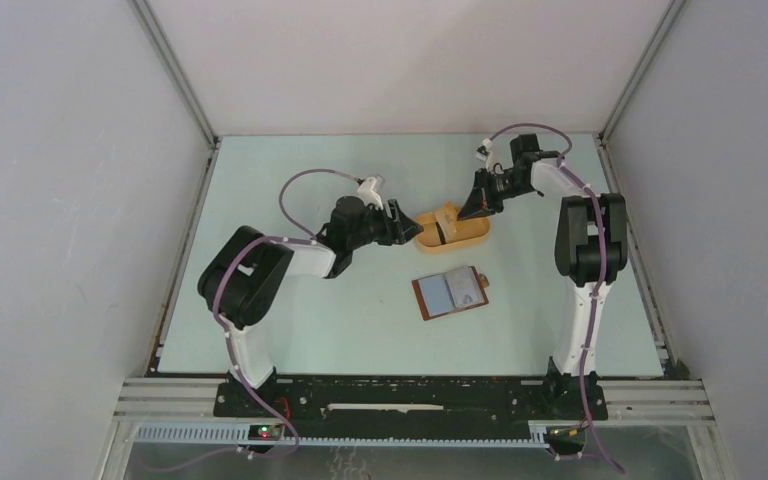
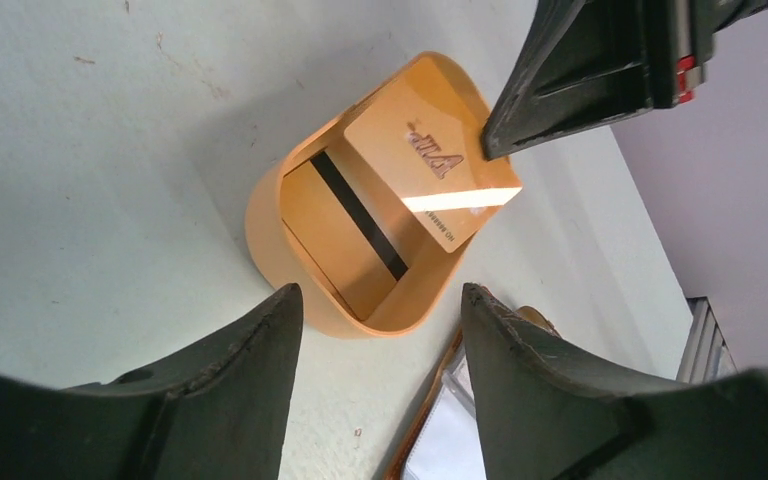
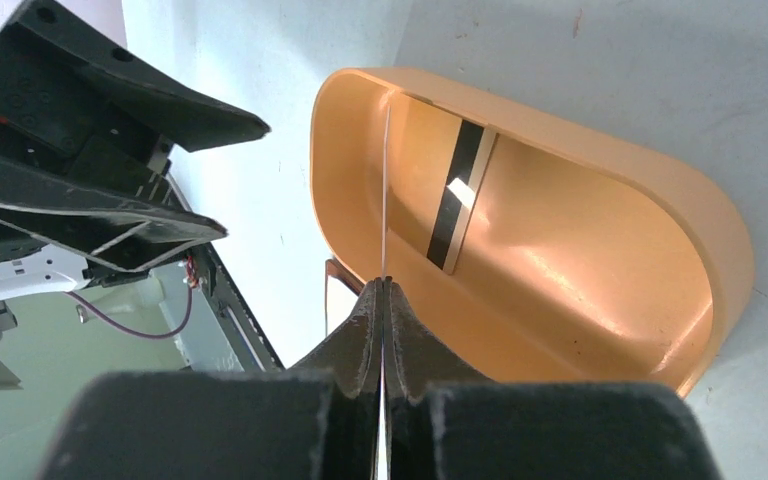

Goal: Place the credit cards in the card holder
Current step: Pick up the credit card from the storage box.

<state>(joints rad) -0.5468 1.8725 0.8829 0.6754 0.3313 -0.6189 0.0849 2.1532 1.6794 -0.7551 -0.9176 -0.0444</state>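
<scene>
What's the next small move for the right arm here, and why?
Probably raise the right gripper straight up: it is shut on a credit card whose far end reaches into the orange tray, while the card holder lies open nearby.

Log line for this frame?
right hand shut on credit card over tray; left hand open; striped card in tray; card holder open

card (image 2: 430,170) tilted over tray (image 2: 260,225) | striped card (image 2: 340,240) inside | card holder (image 1: 450,292) open
</scene>
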